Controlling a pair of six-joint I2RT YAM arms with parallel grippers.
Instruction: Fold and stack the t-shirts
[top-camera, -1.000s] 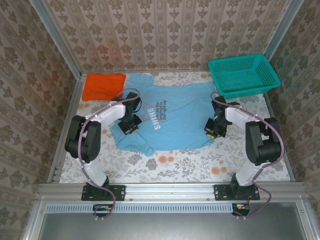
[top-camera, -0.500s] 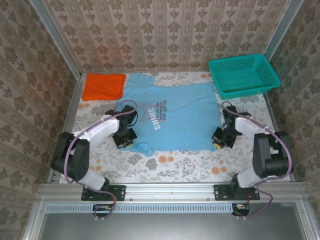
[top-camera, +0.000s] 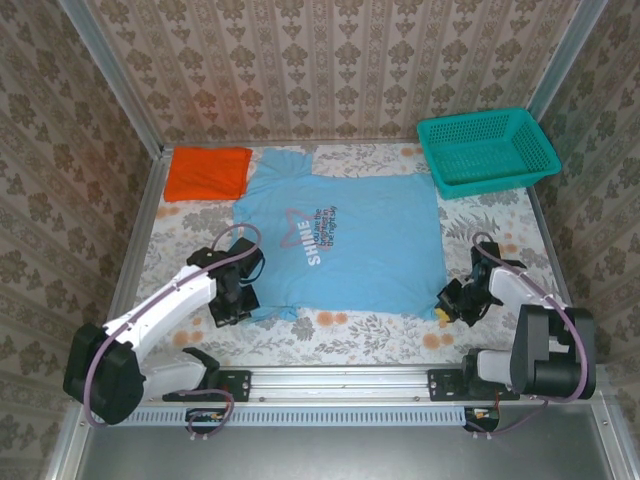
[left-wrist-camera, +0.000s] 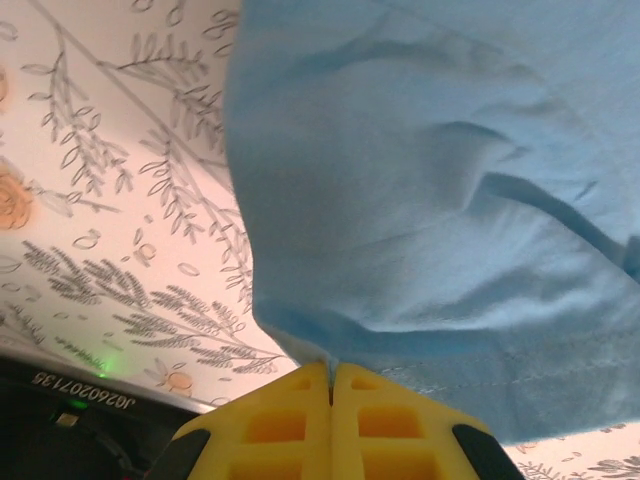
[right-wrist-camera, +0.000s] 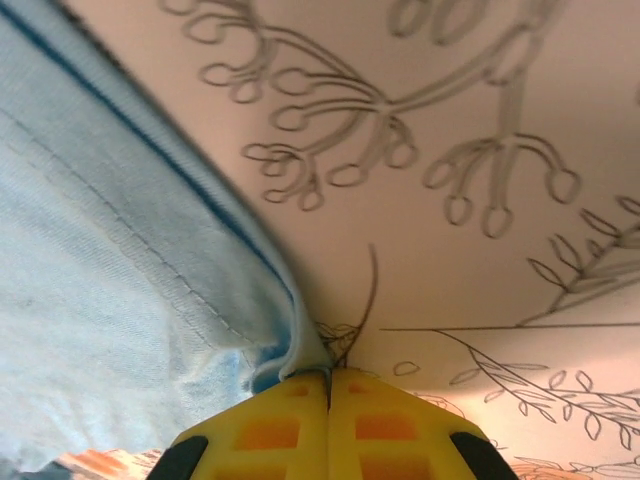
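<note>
On the floral table (top-camera: 350, 335), left end effector (left-wrist-camera: 330, 368) and right end effector (right-wrist-camera: 329, 374) each pinch the blue t-shirt (top-camera: 380, 250).

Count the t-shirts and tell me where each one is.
2. The light blue t-shirt lies spread in the middle, its near corners pinched by the left gripper and right gripper. The orange t-shirt lies folded at the far left. Another could hide underneath.

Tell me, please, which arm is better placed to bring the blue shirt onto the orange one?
Left, probably. The orange shirt lies far left, nearest the left gripper; the right gripper grips the blue shirt at its opposite corner, farther off. Both are shut on the hem.
</note>
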